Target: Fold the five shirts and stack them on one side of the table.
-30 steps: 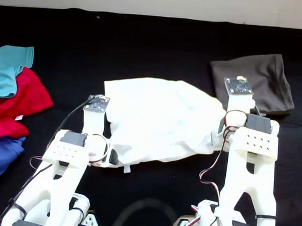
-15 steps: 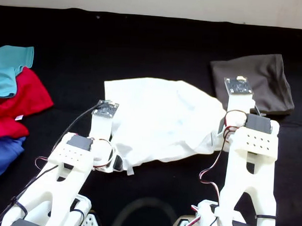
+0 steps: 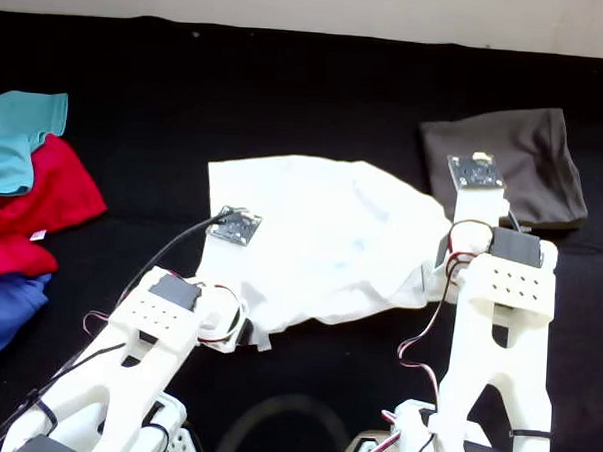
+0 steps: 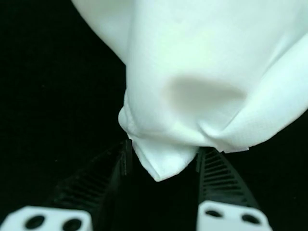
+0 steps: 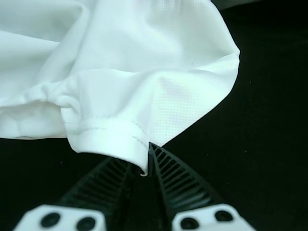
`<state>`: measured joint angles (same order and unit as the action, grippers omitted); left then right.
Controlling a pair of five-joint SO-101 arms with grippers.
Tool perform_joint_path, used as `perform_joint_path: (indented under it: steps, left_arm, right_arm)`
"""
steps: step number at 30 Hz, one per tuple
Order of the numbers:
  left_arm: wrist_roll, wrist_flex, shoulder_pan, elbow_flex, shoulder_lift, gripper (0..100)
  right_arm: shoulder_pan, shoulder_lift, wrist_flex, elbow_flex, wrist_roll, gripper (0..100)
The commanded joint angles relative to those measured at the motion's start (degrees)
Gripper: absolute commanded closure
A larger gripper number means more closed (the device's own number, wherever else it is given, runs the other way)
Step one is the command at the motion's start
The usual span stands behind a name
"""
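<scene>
On the black table [image 3: 317, 97], the white shirt [image 3: 321, 227] lies spread at centre, held only at its near-right corner. Over the past second its near-left corner has stayed nearly still as the left gripper moved inward around it, while the right arm [image 3: 499, 295] held its place. That suggests the first fold of this shirt is still to come, with the left gripper getting into place to grasp the corner.

At the table's left edge lie three loose garments, none of them folded: a red shirt [image 3: 53, 195] with a teal shirt [image 3: 15, 133] overlapping its far side and a blue shirt [image 3: 8, 308] nearer the arms. A grey shirt [image 3: 524, 166] lies at the far right, just beyond the white one. It looks folded already, which would mark that side as the stack's home.

The shirts rest directly on the table top, though the right gripper also holds the white one.

The left gripper [image 4: 162, 147] has a bunched corner of white cloth between its jaws, not yet clamped, as the jaws are still part open. The right gripper [image 5: 142, 159] is pinched tight on the stitched hem.
</scene>
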<state>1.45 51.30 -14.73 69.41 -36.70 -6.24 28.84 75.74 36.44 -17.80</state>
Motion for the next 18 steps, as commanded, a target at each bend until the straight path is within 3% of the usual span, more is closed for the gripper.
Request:
perform_joint_path:
  steps: [1, 6, 18]
  left_arm:
    - [0.4, 1.4, 0.7, -0.2, -0.1, 76]
    - [0.4, 2.4, 1.7, -0.2, -0.1, 76]
    - [0.4, 2.7, -3.4, -0.6, 1.7, 81]
  right_arm:
    - [0.4, 1.9, -0.2, -0.6, 0.0, 99.2]
    - [0.4, 1.9, -0.3, -0.7, 0.0, 99.2]
    - [0.4, 2.0, -0.1, -0.7, 0.0, 99.2]
